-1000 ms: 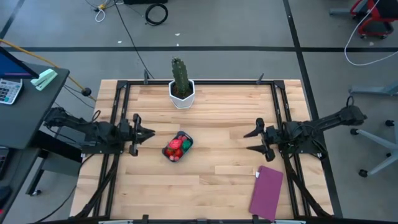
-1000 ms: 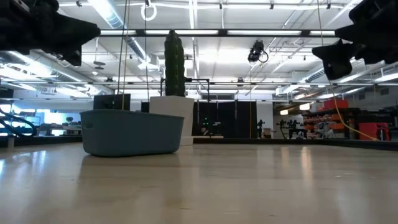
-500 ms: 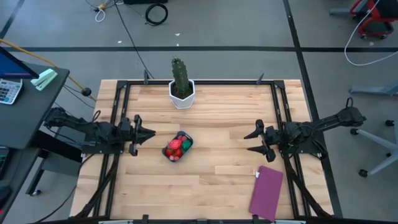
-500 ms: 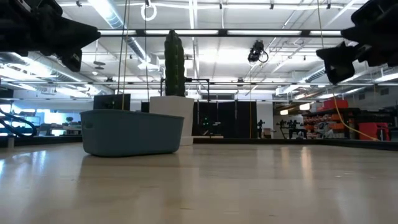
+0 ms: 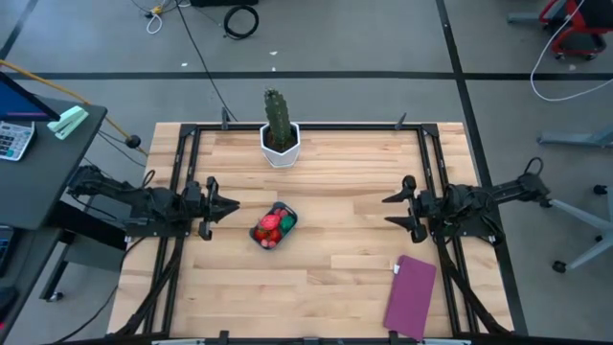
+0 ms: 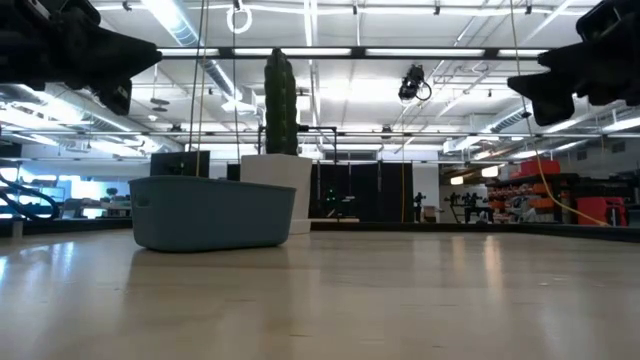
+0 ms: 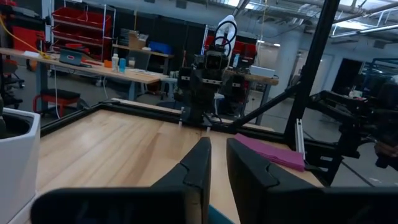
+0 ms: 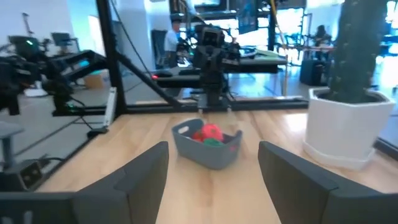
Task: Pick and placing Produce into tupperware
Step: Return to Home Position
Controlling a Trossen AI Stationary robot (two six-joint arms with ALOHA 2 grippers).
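While parked either side of the tupperware (image 5: 289,217), hung empty: left jaws nearer, almost pressed together; right jaws spread, farther off; produce (image 5: 268,228) inside.

A light wooden table (image 5: 335,259) is edged by a black metal frame (image 5: 345,126). A white pot with a cactus (image 5: 280,146) stands at the 12 o'clock edge. A small teal container (image 5: 290,217) sits just off centre toward 9 o'clock. A flat purple rectangle (image 5: 410,295) lies at 4 o'clock, near the corner.
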